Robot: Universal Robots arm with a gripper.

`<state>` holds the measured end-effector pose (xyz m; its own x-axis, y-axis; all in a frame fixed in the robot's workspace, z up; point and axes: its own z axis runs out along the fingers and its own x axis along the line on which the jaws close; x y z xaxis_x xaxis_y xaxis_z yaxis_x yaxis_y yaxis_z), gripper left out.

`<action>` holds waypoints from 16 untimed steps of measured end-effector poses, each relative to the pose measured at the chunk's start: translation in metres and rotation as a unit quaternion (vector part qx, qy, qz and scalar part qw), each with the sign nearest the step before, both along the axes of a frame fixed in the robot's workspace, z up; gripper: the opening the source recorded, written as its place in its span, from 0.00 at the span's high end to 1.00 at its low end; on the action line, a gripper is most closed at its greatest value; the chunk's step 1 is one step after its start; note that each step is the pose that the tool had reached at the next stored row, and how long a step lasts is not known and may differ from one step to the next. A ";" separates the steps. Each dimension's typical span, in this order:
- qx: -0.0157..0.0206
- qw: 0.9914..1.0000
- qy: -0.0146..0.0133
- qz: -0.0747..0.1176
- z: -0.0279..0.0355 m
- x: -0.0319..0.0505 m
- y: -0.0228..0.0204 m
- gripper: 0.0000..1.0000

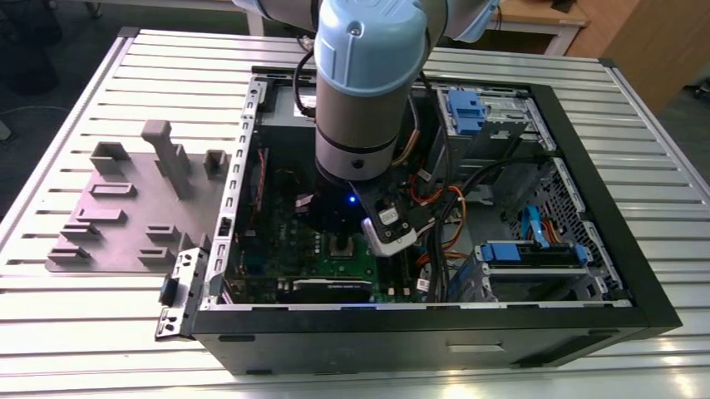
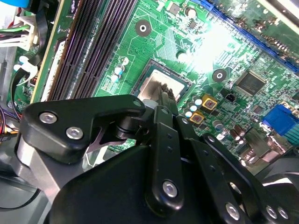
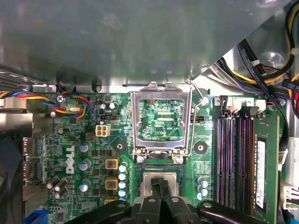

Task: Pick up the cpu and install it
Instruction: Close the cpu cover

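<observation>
The cpu (image 3: 172,182), a flat silver square, lies in the socket on the green motherboard (image 3: 93,154); the second wrist view shows the same cpu (image 2: 149,86). My gripper (image 3: 159,185) hangs right over the middle of the chip, its two thin black fingers pressed together with nothing between them. The gripper (image 2: 164,91) tips sit on or just above the metal top; contact cannot be told. The socket's hinged silver frame (image 3: 161,121) stands swung open behind the chip. In the exterior view the arm (image 1: 361,100) reaches down into the open computer case (image 1: 588,208).
Memory slots (image 3: 238,158) run beside the socket, and a bundle of cables (image 3: 266,60) hangs above them. Capacitors (image 3: 122,179) stand close on the other side. A grey fixture plate (image 1: 133,216) lies on the slatted table at the exterior view's left. Blue drive brackets (image 1: 533,253) sit inside the case.
</observation>
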<state>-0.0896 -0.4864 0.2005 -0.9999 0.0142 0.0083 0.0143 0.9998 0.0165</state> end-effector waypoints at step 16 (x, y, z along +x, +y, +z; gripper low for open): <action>0.000 1.000 -0.001 0.000 0.0238 0.0000 0.0002 0.89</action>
<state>-0.0896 -0.4862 0.2243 -0.9999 0.0141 0.0068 0.0142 0.9998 0.0165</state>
